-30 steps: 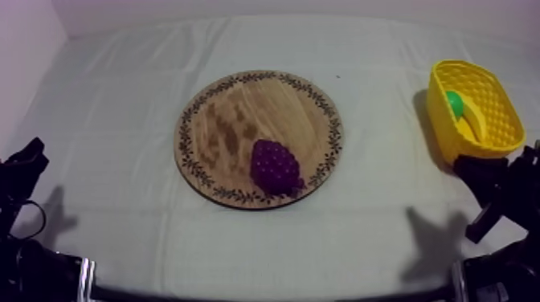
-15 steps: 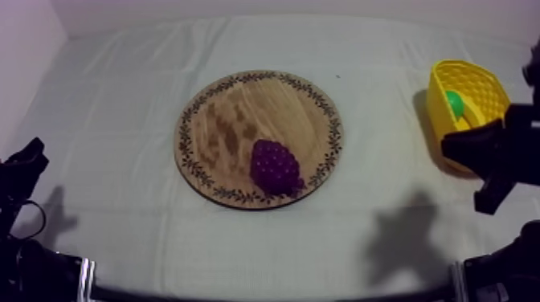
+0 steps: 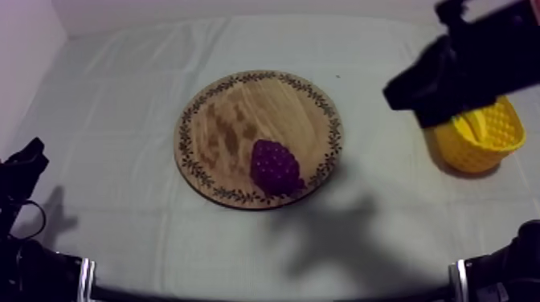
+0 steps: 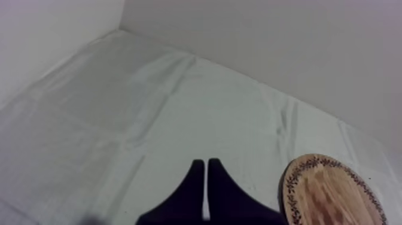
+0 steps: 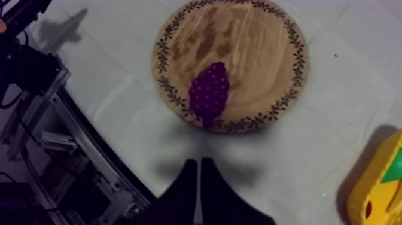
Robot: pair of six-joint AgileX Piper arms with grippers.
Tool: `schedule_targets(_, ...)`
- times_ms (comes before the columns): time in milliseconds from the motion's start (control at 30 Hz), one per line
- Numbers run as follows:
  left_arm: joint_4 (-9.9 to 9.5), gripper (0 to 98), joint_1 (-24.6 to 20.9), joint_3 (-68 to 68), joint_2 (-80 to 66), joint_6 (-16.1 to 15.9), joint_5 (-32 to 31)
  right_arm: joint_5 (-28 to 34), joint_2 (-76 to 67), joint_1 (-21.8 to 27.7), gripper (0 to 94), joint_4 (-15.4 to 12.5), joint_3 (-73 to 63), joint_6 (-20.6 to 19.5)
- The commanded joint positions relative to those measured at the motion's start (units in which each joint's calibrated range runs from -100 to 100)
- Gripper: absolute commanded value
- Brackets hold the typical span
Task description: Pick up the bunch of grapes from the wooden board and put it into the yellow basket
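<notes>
We find the bunch of grapes (image 3: 276,167) on the wooden board (image 3: 233,112), near its rim. Our right tool (image 5: 199,172), fingers together and empty, hangs near the yellow basket (image 3: 482,143), probably positioning to reach. Our left tool (image 4: 207,176) is likewise closed, parked.

The bunch of grapes (image 3: 275,167), deep purple and knobbly, lay on its side on the round wooden board (image 3: 241,112), just inside the patterned rim on the near edge, with its tapered end toward that rim. The board lay flat in the middle of the bench (image 3: 120,120). The yellow basket (image 3: 482,140), lattice-walled, stood upright well apart, at the bench's right side.
</notes>
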Motion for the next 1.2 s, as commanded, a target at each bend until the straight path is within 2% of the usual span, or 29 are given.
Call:
schedule_targets(0,0.01,0.0,0.0,0.0,0.0,0.0,0.0,1.3,9.4,-0.1,0.5,-0.1,-8.7,-1.7)
schedule_targets(267,0.01,0.0,0.0,0.0,0.0,0.0,0.0,5.3,25.1,0.6,0.5,-0.6,-19.2,-5.2)
schedule_targets(500,0.01,0.0,0.0,0.0,0.0,0.0,0.0,8.3,36.0,2.0,0.9,-0.9,-26.8,-6.4)
schedule_targets(600,0.01,0.0,0.0,0.0,0.0,0.0,0.0,9.4,39.1,2.3,3.9,-0.7,-29.7,-6.9)
schedule_targets(700,0.01,0.0,0.0,0.0,0.0,0.0,0.0,10.1,40.6,2.8,11.8,-0.6,-31.3,-6.9)
schedule_targets(967,0.01,0.0,0.0,0.0,0.0,0.0,0.0,10.7,41.1,3.0,40.4,0.3,-31.7,-6.4)
schedule_targets(1167,0.01,0.0,0.0,0.0,0.0,0.0,0.0,10.9,40.9,3.6,54.4,-0.4,-31.7,-6.1)
